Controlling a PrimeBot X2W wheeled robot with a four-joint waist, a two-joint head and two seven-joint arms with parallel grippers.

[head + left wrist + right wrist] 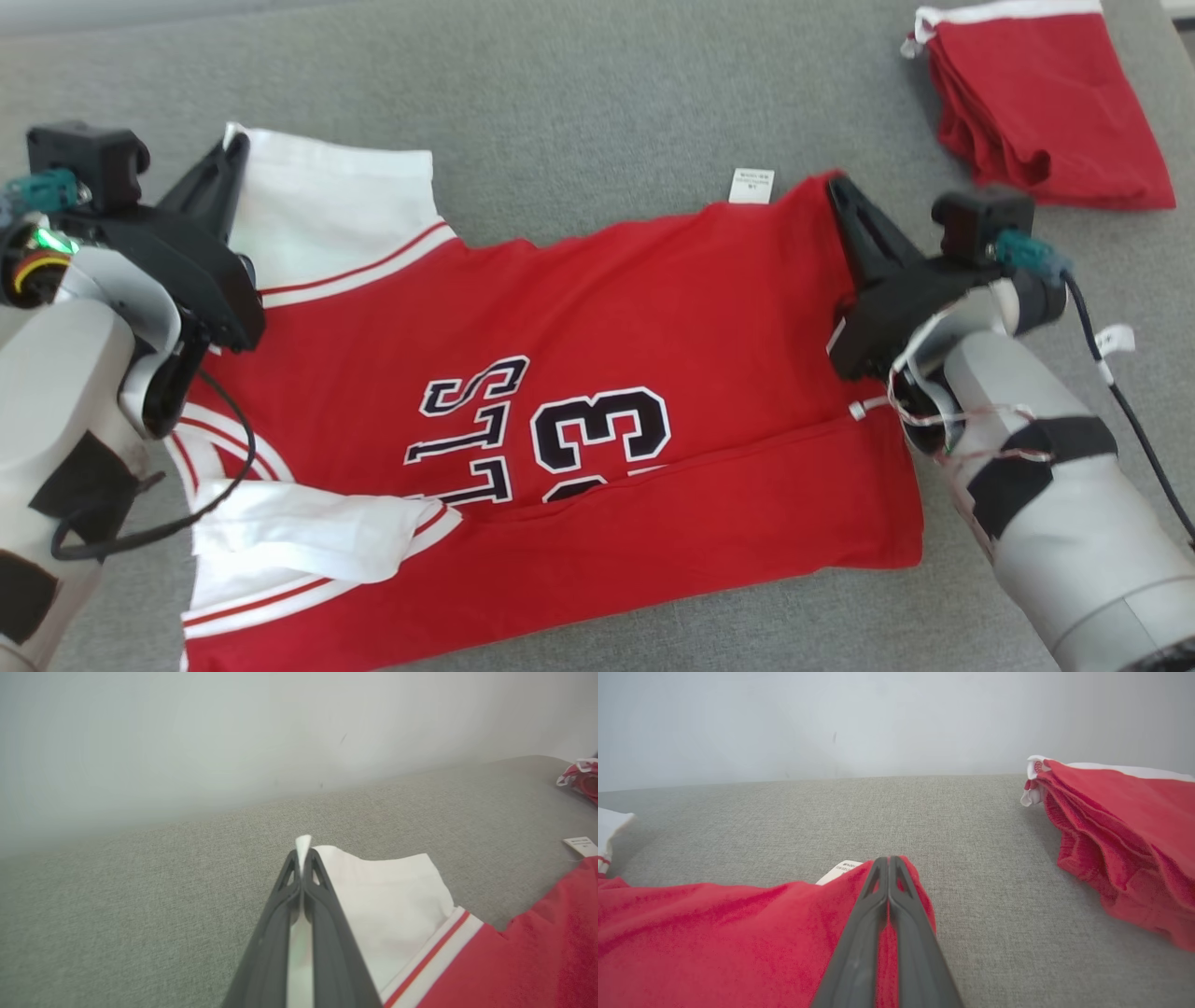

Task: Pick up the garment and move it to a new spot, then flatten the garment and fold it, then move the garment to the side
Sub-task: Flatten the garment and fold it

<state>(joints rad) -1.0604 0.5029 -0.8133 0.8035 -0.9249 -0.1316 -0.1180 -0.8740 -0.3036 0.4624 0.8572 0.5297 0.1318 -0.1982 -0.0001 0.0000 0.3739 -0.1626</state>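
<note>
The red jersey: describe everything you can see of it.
The red jersey lies spread sideways on the grey fabric surface. It is soft knit, with white sleeves with red stripes and dark white-edged lettering partly covered by its near edge folded over. A white care label sticks out at the far edge. The left gripper is shut on the far sleeve's corner, the right gripper on the far hem corner.

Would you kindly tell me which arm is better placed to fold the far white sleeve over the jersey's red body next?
Left. The left end effector is shut on the white sleeve tip; the right end effector pinches the red hem corner at the other end of the jersey.
</note>
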